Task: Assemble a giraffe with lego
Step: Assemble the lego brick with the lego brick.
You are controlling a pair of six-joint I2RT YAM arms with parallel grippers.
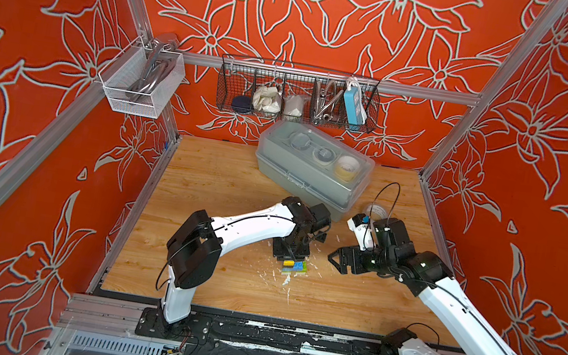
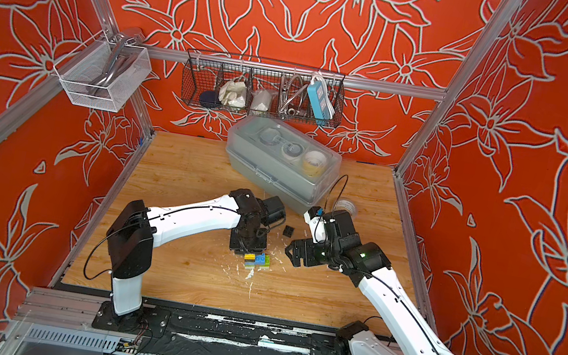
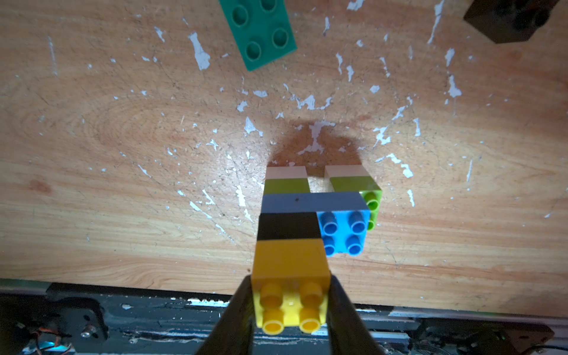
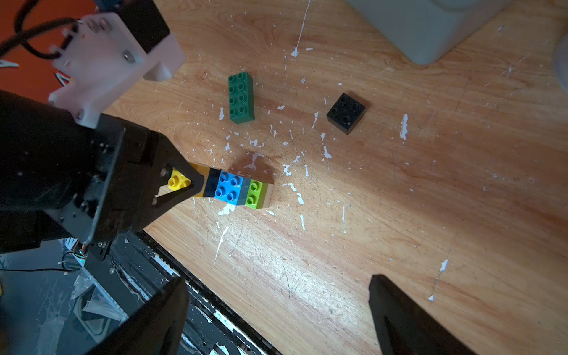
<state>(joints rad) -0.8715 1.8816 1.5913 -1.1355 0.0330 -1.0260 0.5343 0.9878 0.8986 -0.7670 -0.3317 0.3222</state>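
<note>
The only print I can find is on the white roll [image 1: 377,211] behind my right arm, and it is too small to read. The giraffe [image 3: 307,215] stands upright near the front middle of the worktop [image 1: 216,183]. It has 2 legs, each a white brick under a lime one, with a long blue body across them. 1 black and 1 yellow brick are stacked at one end as the neck. My left claw [image 3: 290,278] reaches from above, closed on the yellow top brick with a finger against each side. My right claw [image 4: 276,322] hangs near it, spread wide and empty. Beyond the giraffe, a long dark green brick [image 4: 241,97] and a square black brick [image 4: 345,113] lie studs up, apart from each other.
</note>
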